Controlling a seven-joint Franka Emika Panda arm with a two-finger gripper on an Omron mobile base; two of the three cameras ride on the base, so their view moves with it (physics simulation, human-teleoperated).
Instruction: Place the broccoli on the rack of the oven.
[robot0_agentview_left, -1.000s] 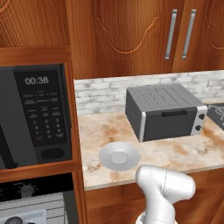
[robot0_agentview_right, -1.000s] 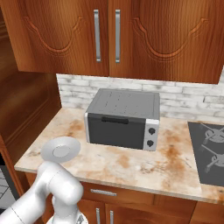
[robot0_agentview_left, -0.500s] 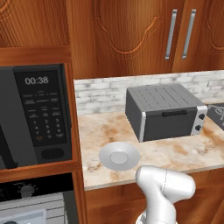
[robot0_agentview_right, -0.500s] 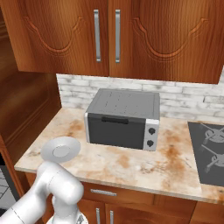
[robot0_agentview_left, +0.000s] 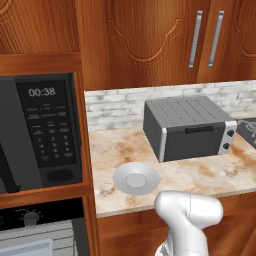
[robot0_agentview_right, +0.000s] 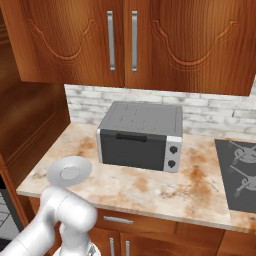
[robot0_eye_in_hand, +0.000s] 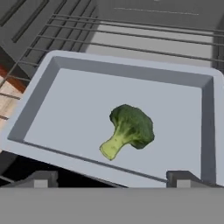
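In the hand view the broccoli (robot0_eye_in_hand: 128, 130), a small dark-green floret with a pale stalk, lies on its side in a shallow grey tray (robot0_eye_in_hand: 61, 103). The tray rests on the wire rack (robot0_eye_in_hand: 131, 41) pulled out in front of the oven. My gripper (robot0_eye_in_hand: 113, 180) hovers just in front of the tray's near rim, open, and both fingertips (robot0_eye_in_hand: 41, 178) are well apart from the floret. The oven (robot0_agentview_left: 42, 232) sits at the lower left in the left base view, with a dark control strip and a round knob (robot0_agentview_left: 31, 218).
A black microwave (robot0_agentview_left: 37, 135) sits above the oven. On the marble counter (robot0_agentview_left: 200, 175) stand a round grey-white plate (robot0_agentview_left: 136, 178) and a grey toaster oven (robot0_agentview_left: 187, 127). A cooktop (robot0_agentview_right: 240, 175) lies at the counter's right. Wooden cabinets hang above.
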